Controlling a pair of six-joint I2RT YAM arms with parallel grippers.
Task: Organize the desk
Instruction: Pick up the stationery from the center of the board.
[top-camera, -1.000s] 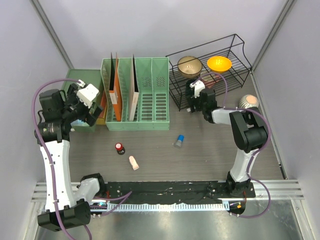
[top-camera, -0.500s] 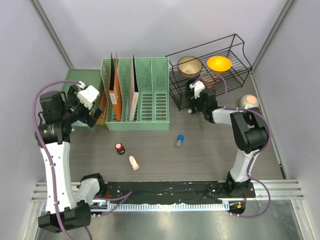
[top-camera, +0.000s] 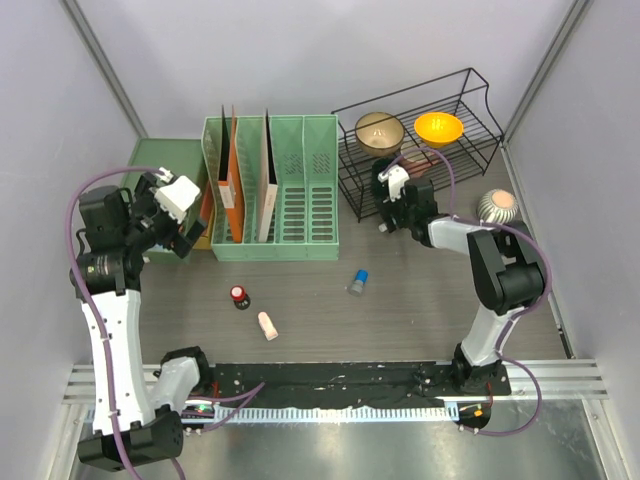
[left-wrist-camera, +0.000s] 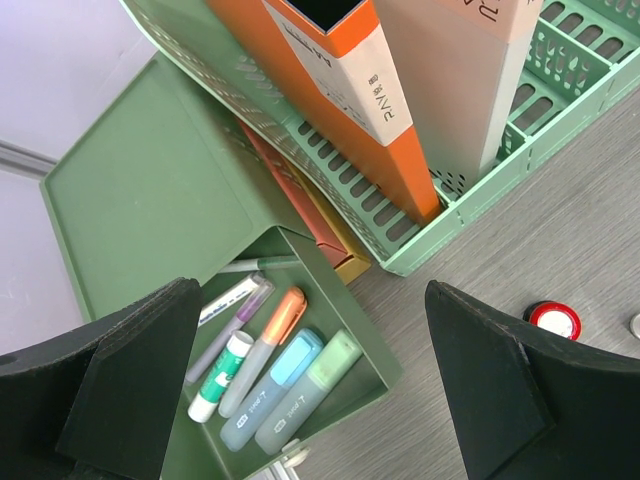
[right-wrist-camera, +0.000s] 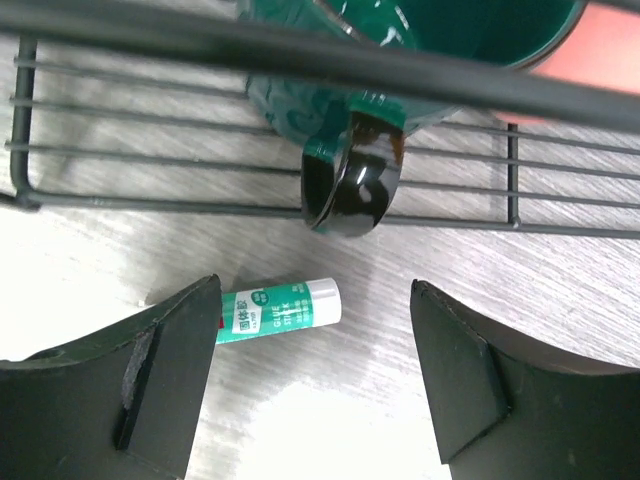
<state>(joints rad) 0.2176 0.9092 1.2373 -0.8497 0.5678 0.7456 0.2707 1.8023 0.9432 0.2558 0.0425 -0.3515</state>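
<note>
The desk (top-camera: 430, 290) is a dark wood-grain top. My left gripper (top-camera: 183, 232) hangs open over the front corner of a green pen tray (left-wrist-camera: 120, 190). In the tray lie highlighters (left-wrist-camera: 290, 385), an orange marker (left-wrist-camera: 262, 345) and a glue stick (left-wrist-camera: 220, 378). My left gripper (left-wrist-camera: 310, 385) holds nothing. My right gripper (top-camera: 391, 212) is open and low at the front of the black wire rack (top-camera: 470, 95). A green-and-white glue stick (right-wrist-camera: 280, 308) lies on the desk by the left finger of my right gripper (right-wrist-camera: 315, 335), which is dragging it along. A green mug (right-wrist-camera: 350, 110) stands in the rack just beyond.
A green slotted file rack (top-camera: 305, 195) holds an orange folder (top-camera: 230, 180) and a pale one (top-camera: 267, 175). The wire rack carries a brown bowl (top-camera: 380, 130) and an orange bowl (top-camera: 438, 127). Loose on the desk: a red-capped bottle (top-camera: 239, 295), a pink piece (top-camera: 267, 325), a blue-capped item (top-camera: 358, 282), a striped bowl (top-camera: 497, 205).
Both arms have shifted only slightly; the right arm's elbow has swung a little to the right. Both jaws stay as wide as before.
</note>
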